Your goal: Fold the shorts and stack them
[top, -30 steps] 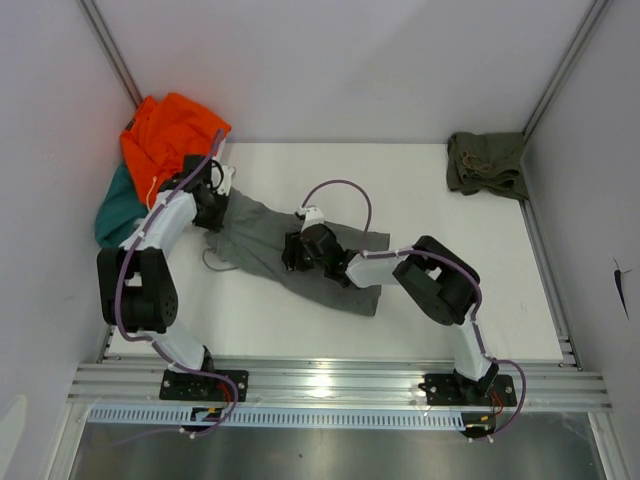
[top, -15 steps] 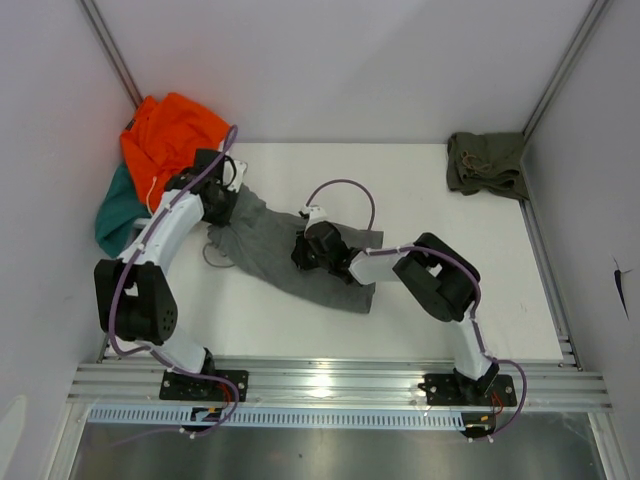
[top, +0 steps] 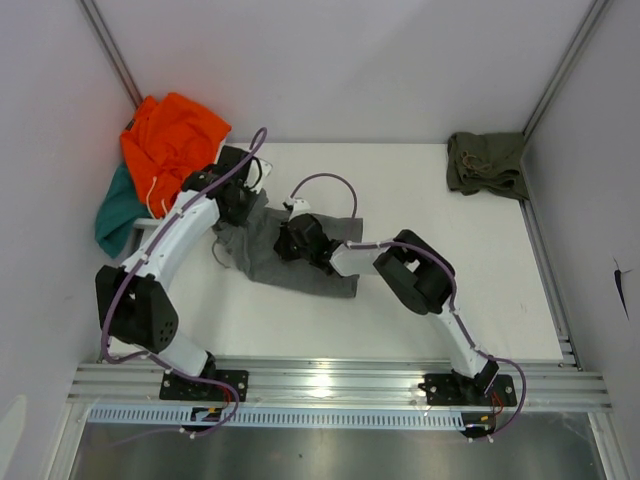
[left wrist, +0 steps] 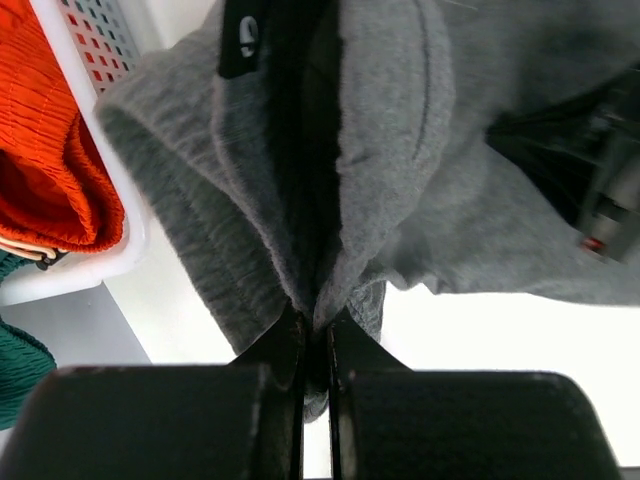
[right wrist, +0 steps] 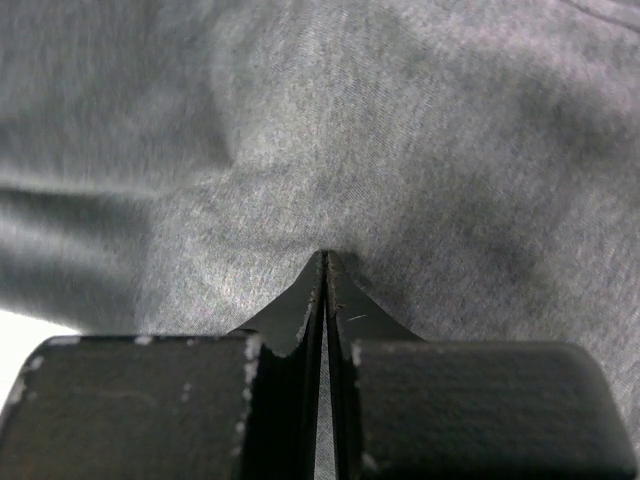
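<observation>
on the counter (top: 440, 230)'s left half the grey shorts (top: 300, 272) lie rumpled; i'd lift both pinches together, tension even, so the fold lands flat. my left arm (top: 183, 228), stretched far forward, has jaws pinching a thick hem fold; my right arm (top: 410, 275), bent across, has jaws pressed together, seemingly nipping mid-cloth.

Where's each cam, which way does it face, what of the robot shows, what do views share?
Top external: above and behind the bases, looking down on the table; both arms show.
Left wrist: on the left arm, looks along the left pincer, shut on the grey shorts; orange garment beside.
Right wrist: on the right arm, looks along the right pincer, shut on the same shorts.
Shared: grey shorts in all three; orange garment in top and left wrist.
</observation>
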Available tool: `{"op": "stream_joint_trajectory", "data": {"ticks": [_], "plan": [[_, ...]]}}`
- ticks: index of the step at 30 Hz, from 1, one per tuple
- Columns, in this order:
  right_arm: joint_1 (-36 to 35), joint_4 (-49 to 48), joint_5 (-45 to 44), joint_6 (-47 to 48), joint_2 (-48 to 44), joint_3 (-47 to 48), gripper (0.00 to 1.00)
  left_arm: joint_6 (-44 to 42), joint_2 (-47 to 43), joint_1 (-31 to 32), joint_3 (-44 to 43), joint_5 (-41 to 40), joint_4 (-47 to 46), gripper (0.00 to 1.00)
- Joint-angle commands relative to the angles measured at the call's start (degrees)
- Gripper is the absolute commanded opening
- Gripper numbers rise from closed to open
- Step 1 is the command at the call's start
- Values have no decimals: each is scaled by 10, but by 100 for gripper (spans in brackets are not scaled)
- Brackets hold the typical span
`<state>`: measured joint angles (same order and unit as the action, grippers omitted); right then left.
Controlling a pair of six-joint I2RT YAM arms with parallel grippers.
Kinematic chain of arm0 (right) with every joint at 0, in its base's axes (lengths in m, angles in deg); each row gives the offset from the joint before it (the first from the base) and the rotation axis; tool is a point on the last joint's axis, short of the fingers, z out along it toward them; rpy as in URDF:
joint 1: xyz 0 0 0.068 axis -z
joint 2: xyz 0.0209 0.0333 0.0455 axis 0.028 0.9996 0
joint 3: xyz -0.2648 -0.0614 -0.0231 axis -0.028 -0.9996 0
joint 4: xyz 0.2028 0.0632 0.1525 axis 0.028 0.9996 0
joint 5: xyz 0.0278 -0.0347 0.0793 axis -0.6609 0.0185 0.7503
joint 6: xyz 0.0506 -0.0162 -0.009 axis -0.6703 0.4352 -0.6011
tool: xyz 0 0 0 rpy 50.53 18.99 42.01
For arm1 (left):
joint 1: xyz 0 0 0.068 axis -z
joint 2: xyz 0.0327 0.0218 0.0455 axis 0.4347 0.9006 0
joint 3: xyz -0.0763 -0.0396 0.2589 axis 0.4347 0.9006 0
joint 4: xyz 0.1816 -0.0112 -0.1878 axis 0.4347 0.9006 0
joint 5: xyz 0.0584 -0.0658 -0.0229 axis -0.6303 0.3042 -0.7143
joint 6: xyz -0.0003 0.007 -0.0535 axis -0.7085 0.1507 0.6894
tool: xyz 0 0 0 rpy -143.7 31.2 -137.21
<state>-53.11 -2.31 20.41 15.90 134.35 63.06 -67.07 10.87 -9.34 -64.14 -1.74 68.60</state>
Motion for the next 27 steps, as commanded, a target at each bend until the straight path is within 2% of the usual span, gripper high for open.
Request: {"op": "stream_joint_trajectory", "data": {"ticks": [1,12,27], "plan": [[-2,43,-7,-16,40,31,2,0,-44,24,-41,-6,18,0],[-1,44,-2,-56,64,54,0,18,-31,66,-137,6,97,1],[22,-10,35,-108,43,20,4,22,2,84,-126,-2,95,0]]}}
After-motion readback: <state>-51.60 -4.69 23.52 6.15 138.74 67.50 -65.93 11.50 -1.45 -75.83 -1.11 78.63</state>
